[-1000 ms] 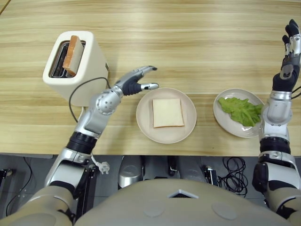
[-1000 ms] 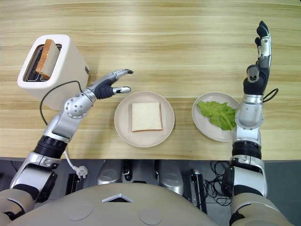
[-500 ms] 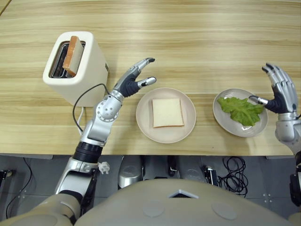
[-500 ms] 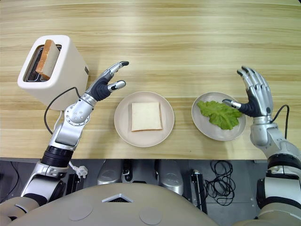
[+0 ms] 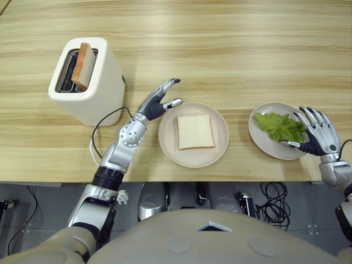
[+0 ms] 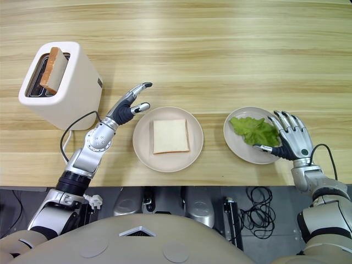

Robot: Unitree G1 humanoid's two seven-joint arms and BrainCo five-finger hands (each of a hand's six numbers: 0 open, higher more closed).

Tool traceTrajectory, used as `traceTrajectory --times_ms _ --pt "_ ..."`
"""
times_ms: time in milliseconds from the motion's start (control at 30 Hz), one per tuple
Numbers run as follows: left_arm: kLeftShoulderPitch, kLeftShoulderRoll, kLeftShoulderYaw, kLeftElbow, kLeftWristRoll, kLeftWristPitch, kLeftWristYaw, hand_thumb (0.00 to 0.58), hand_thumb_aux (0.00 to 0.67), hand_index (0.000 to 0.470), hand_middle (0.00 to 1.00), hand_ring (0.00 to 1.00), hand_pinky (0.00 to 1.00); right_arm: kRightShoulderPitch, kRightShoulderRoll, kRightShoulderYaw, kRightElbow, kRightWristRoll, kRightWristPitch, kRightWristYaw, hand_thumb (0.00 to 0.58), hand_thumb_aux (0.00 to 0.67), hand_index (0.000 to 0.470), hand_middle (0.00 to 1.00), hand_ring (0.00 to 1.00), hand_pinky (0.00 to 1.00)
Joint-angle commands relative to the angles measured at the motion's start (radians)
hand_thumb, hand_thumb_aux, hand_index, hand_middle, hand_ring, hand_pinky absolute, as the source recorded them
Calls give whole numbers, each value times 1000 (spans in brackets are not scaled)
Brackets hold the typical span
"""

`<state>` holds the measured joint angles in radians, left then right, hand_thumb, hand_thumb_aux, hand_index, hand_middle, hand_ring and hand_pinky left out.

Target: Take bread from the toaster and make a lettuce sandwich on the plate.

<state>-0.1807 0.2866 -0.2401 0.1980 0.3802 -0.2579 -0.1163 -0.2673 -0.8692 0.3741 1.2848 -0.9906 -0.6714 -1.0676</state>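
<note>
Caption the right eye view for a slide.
Open right hand by the lettuce; bread slice plated, toast in toaster.

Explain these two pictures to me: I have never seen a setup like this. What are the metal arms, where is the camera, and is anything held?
This is a humanoid robot with two arms that end in many-fingered hands. Both pictures come from a pair of cameras in its head, looking down at a wooden table; they show one scene from slightly different spots. On the table stand a white toaster with a browned slice sticking up from a slot, a middle plate bearing a slice of white bread, and a right plate with lettuce. The left hand is beside the middle plate, fingers straight, holding nothing. The right hand is at the right plate's edge, fingers spread, gripping nothing yet.
</note>
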Motion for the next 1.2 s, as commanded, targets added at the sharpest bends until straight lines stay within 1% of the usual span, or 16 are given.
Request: traceTrajectory --times_ms 33,67,100,133,167,200,267,300,400,733,800,900,933,1200 --pt "0 -5 -17 37 10 -13 3 0 0 0 0 0 0 2 3 18 8 43 -3 18 0 0 0 0 0 0" --pt "-1 -6 -23 42 15 -17 2 0 0 0 0 0 0 2 4 18 10 52 -4 21 104 63 43 0 0 0" --pt "-3 -6 -27 48 20 -21 2 0 0 0 0 0 0 1 5 18 11 61 -5 24 104 63 43 0 0 0" --pt "-5 -7 -32 55 25 -25 3 0 0 0 0 0 0 -2 6 20 10 67 -7 25 379 276 189 0 0 0" --pt "-7 -7 -35 60 28 -28 5 0 0 0 0 0 0 -4 6 24 9 71 -8 27 458 363 249 0 0 0" --pt "-9 -8 -38 66 30 -30 8 0 0 0 0 0 0 -6 7 28 6 73 -11 28 482 394 271 0 0 0" --pt "-13 -10 -42 75 33 -35 12 0 0 0 0 0 0 -8 8 38 4 78 -13 31 541 497 341 0 0 0" --pt "-15 -11 -43 79 35 -37 13 0 0 0 0 0 0 -7 11 42 6 82 -12 34 550 518 355 0 0 0" --pt "-20 -11 -42 89 36 -41 15 0 0 0 0 0 0 -4 21 59 14 88 -9 43 545 504 346 0 0 0" --pt "-29 -9 -37 109 29 -45 19 0 0 0 0 0 0 -3 38 90 18 108 -10 58 549 515 354 0 0 0" --pt "-29 -8 -37 110 28 -46 20 0 0 0 0 0 0 -6 39 93 18 115 -10 60 557 536 368 0 0 0" --pt "-30 -8 -36 114 27 -48 22 0 0 0 0 0 0 -9 38 92 18 125 -12 62 560 547 375 0 0 0" --pt "-30 -7 -34 113 27 -48 21 0 0 0 0 0 0 -10 37 93 17 126 -13 61 580 670 460 0 0 0" --pt "-36 -8 -34 123 26 -49 22 0 0 0 0 0 0 -34 34 93 5 139 -33 54 580 670 460 0 0 0"
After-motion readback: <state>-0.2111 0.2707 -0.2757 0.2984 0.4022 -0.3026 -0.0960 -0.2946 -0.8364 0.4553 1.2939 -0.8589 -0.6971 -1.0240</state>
